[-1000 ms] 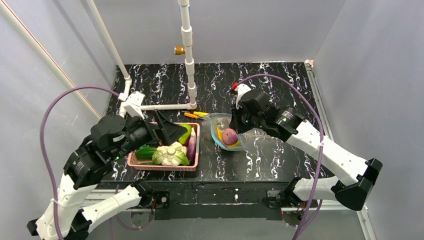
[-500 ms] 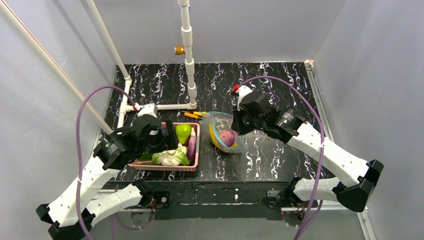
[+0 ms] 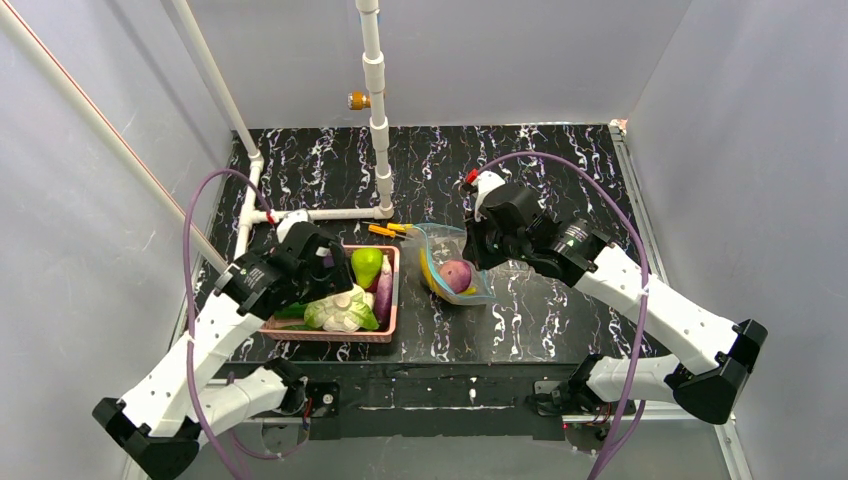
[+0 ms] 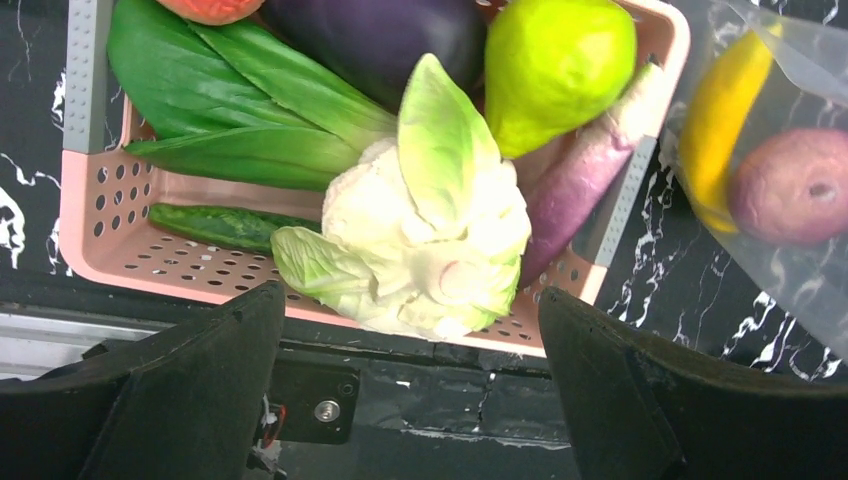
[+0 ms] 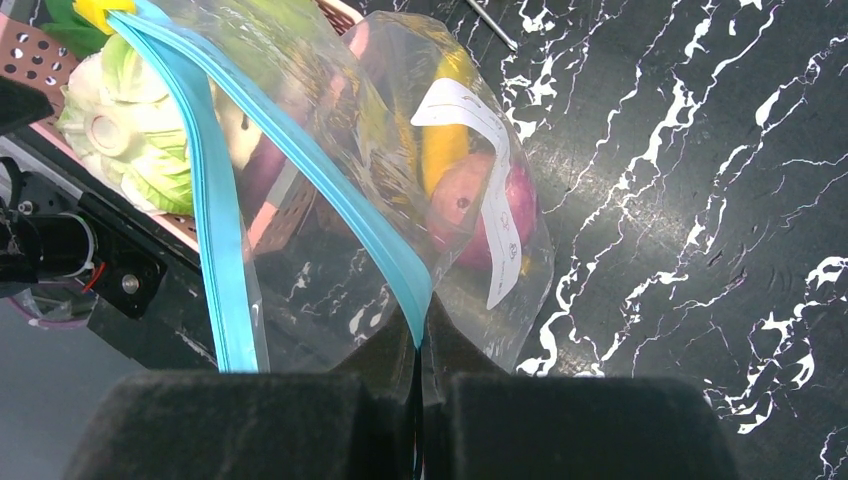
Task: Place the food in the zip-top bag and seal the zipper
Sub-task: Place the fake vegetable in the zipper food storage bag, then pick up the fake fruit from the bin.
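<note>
- My right gripper [image 5: 418, 340] pinches the clear zip-top bag [image 3: 437, 240], mouth open, on the tabletop [image 3: 560, 180]
- Its teal zipper [image 5: 215, 200] is unsealed, strips spread apart
- The long yellow piece [image 5: 445, 140] and red-purple piece [image 5: 480, 205] lie inside it
- The green pear [image 4: 555, 65] and leafy head [image 4: 420, 240] lie in the pink basket [image 4: 90, 230]

The overhead view is bright and even, with diffuse light from above on pale walls. Shadows barely read on the black marbled surface [image 3: 560, 170], which carries a faint sheen, and fine detail is a little soft. In the left wrist view the leafy head [image 4: 420, 230] and green pear [image 4: 560, 65] are sharp and saturated, the pear with a broad soft highlight — while the left pincer [image 4: 408, 320], at 7 and 5 o'clock, is a dark, unfocused mass. In the right wrist view pale glare streaks cross the zip-top bag [image 5: 330, 250] — the right pincer [image 5: 418, 350] at 6 o'clock is featureless black blur.
</note>
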Action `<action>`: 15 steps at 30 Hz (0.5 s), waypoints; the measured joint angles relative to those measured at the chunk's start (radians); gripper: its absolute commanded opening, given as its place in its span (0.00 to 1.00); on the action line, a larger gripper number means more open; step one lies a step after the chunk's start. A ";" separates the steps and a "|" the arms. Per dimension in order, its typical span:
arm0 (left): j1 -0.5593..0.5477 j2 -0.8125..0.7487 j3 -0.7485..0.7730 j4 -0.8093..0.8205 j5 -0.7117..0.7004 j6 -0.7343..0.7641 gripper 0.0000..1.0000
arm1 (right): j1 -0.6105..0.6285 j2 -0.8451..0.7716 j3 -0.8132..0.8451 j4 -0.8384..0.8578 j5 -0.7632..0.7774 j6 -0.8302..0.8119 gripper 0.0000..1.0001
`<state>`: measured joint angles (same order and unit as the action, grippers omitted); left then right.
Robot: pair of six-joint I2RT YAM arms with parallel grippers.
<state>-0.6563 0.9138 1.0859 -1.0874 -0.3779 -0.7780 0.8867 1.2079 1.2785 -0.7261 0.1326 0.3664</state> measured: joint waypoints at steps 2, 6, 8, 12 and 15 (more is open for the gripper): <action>0.054 0.000 -0.015 0.014 0.024 0.001 0.98 | 0.000 0.000 0.000 0.000 0.000 -0.002 0.01; 0.143 -0.001 -0.029 0.035 0.060 0.005 0.98 | 0.000 -0.004 -0.001 0.000 0.003 -0.003 0.01; 0.170 -0.001 -0.029 0.042 0.069 0.011 0.98 | 0.000 -0.006 -0.001 0.000 0.003 -0.003 0.01; 0.200 0.006 -0.029 0.042 0.072 0.020 0.98 | 0.000 -0.013 -0.002 0.000 0.004 -0.004 0.01; 0.214 0.016 -0.033 0.047 0.082 0.033 0.98 | 0.000 -0.016 -0.002 0.000 0.004 -0.004 0.01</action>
<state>-0.4423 0.9298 1.0531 -1.0409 -0.2962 -0.7448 0.8867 1.1915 1.2766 -0.7265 0.1364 0.3622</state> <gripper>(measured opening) 0.981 0.022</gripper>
